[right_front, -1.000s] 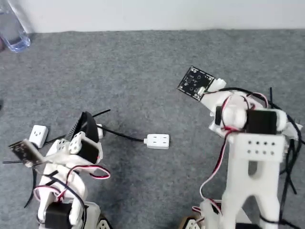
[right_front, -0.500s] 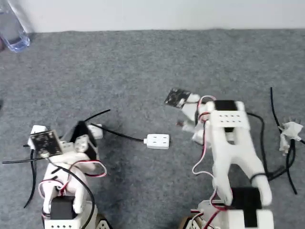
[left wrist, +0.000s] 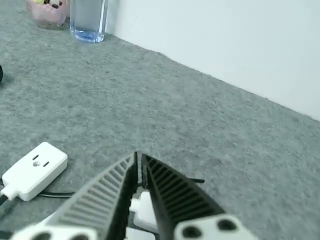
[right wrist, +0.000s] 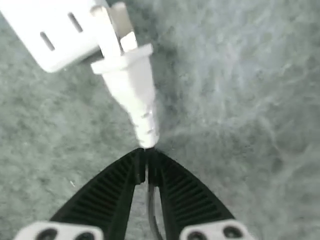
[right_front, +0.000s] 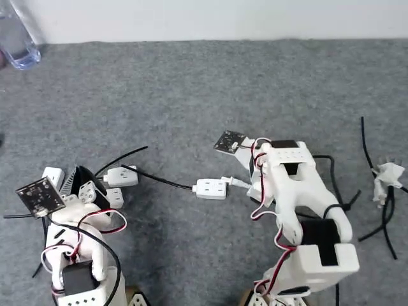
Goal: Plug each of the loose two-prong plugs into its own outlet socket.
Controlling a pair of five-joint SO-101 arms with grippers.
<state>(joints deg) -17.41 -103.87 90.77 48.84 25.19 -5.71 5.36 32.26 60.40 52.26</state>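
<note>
- Right in front of your right gripper (right wrist: 146, 156) lies the plug (right wrist: 127, 85), pinched tight at its tail.
- Its long body points straight away from the gripper, with its tip touching the outlet (right wrist: 60, 37) at the side (the slots look to face up).
- You likely must tip the plug up over those slots.
- Your left gripper (left wrist: 139, 162) is closed, nothing seen inside, and farther off.

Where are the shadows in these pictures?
Right wrist view: a dark shadow falls on the grey carpet just beside the white plug. Left wrist view: a thin shadow sits under the white outlet block, and the wall is evenly bright. High view: soft, even light, with hardly any shadow on the carpet.
</note>
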